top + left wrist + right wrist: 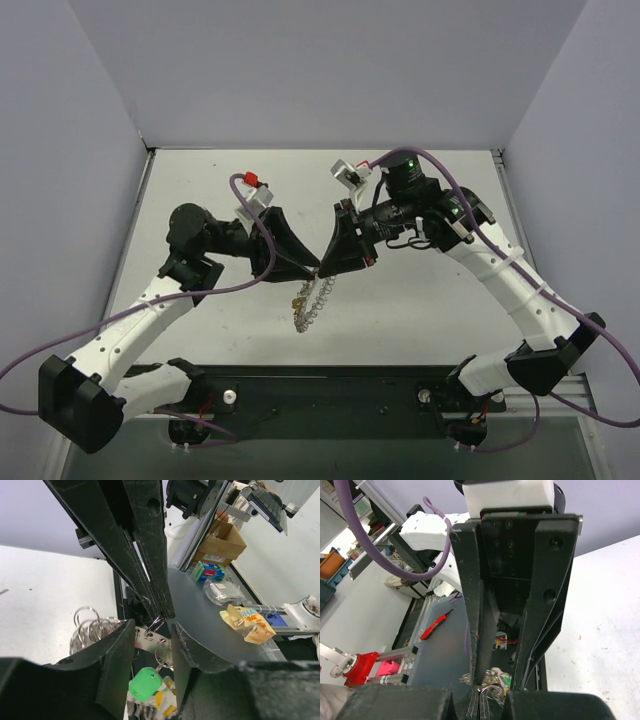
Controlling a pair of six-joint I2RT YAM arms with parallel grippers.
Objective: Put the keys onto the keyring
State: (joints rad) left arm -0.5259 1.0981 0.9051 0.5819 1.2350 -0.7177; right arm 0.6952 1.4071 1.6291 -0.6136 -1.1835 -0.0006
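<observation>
Both grippers meet above the middle of the table. My left gripper (313, 266) (151, 630) is closing on the flat silvery keyring (149, 635), which spans its jaws. Several wire loops (87, 625) of the keyring hang to the left, and it dangles below in the top view (308, 302). A green key (145, 684) and a yellow key (163, 700) hang under it from a thin wire ring. My right gripper (326, 270) (480, 696) is shut on a small wire ring (157, 623) at the keyring's edge. No red key shows.
White walls enclose the table on three sides. A black rail (320, 392) runs along the near edge. Off the table, a bench holds a cardboard box (225, 537), a green packet (210, 571) and snack bags (247, 622). A red-handled tool (436, 625) lies on it.
</observation>
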